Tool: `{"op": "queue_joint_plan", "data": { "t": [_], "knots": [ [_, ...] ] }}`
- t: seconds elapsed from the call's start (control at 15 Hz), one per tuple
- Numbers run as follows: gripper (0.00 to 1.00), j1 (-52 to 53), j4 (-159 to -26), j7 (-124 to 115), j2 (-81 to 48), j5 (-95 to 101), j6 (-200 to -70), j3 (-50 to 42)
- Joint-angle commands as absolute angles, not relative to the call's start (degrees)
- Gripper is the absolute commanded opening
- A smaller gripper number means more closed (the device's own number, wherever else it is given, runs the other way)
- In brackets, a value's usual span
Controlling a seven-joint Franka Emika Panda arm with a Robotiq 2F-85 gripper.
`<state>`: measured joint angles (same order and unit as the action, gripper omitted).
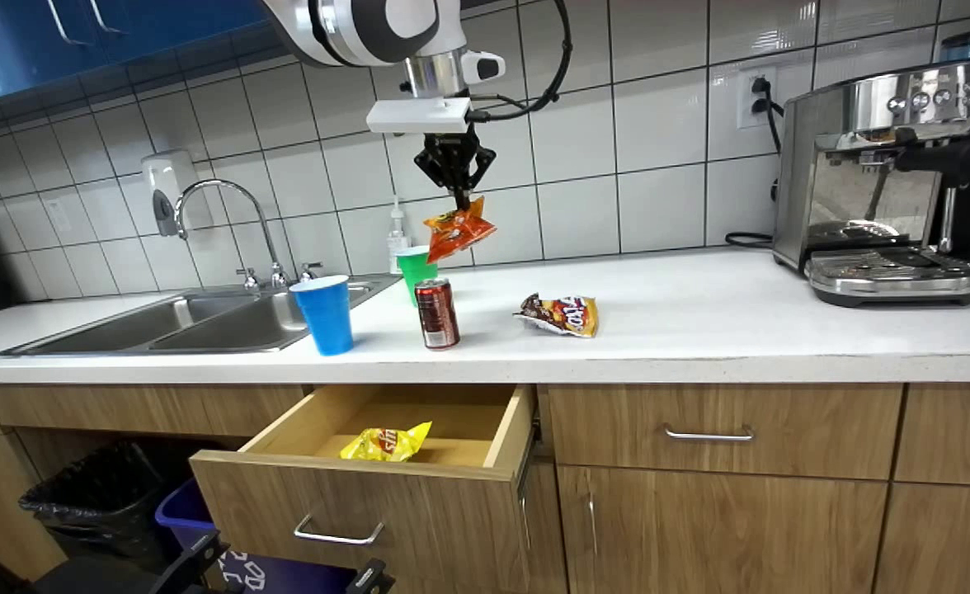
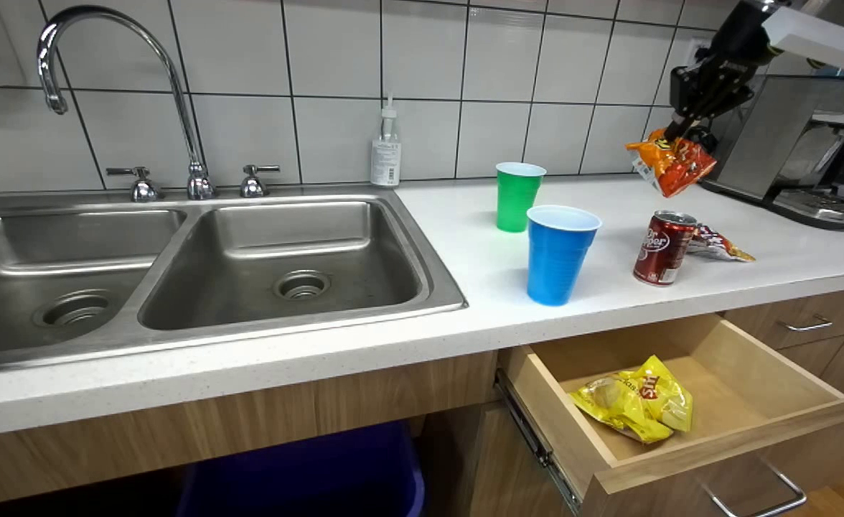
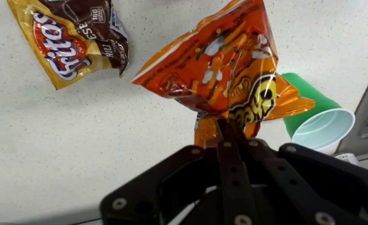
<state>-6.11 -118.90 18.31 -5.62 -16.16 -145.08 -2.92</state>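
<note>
My gripper [image 1: 463, 203] is shut on an orange-red Cheetos bag [image 1: 454, 234] and holds it in the air above the counter. In the wrist view, the fingertips [image 3: 229, 123] pinch the bag [image 3: 215, 68] at one end. A brown and yellow Fritos bag [image 1: 572, 315] lies on the counter; it also shows in the wrist view [image 3: 62, 40]. A dark red soda can [image 2: 664, 248] stands upright near it. A green cup [image 2: 518, 197] and a blue cup [image 2: 560, 258] stand upright to the can's left. A yellow chip bag [image 2: 641, 402] lies inside the open drawer [image 2: 774, 377].
A double sink [image 2: 303, 244] with a tall faucet [image 2: 178, 93] is on the left, with a pump bottle [image 2: 386, 154] behind it. An espresso machine [image 1: 889, 181] stands at the right. The pulled-out drawer juts below the counter [image 1: 724, 322]. A black-lined bin [image 1: 105, 495] sits below.
</note>
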Motion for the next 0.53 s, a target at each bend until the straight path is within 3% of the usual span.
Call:
{"op": "queue_joint_plan", "data": {
  "t": [0.0,0.47],
  "knots": [
    [0.00,-6.66,-123.86,24.69,-0.20,-17.98,-143.16,-2.66],
    [0.00,-5.49,-129.83,32.85,6.04,-18.37,-140.72,-4.49]
  ]
}}
